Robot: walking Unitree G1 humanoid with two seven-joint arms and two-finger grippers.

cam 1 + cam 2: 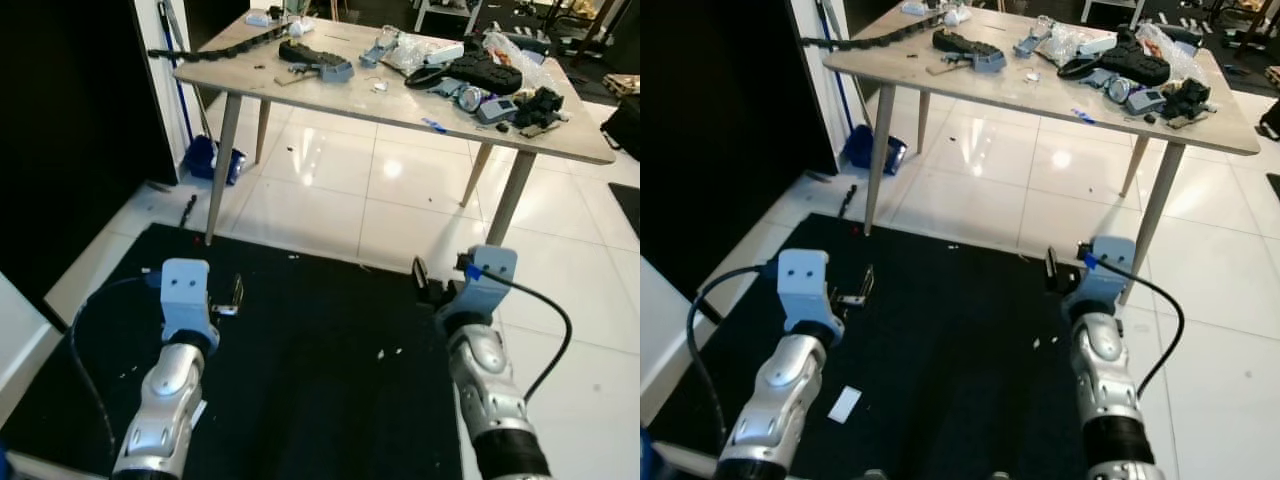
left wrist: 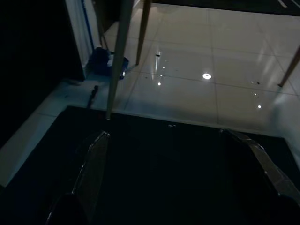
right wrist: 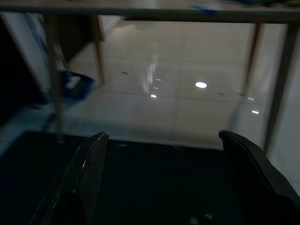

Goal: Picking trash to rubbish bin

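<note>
A small white paper scrap (image 1: pixel 844 404) lies on the black mat (image 1: pixel 320 370), close beside my left forearm. A few tiny white bits (image 1: pixel 385 352) lie on the mat between my arms. My left gripper (image 1: pixel 230 296) hovers over the mat's left part, open with nothing between its fingers (image 2: pixel 91 173). Over the mat's right edge my right gripper (image 1: pixel 425 280) is held out, also open and empty, its fingers (image 3: pixel 253 173) pointing toward the table legs.
A wooden table (image 1: pixel 330 95) cluttered with tools and bags stands ahead on white tiles, its legs (image 1: pixel 222 165) at the mat's far edge. A blue dustpan-like object (image 1: pixel 213 158) leans by the dark wall on the left. Glossy tiled floor lies to the right.
</note>
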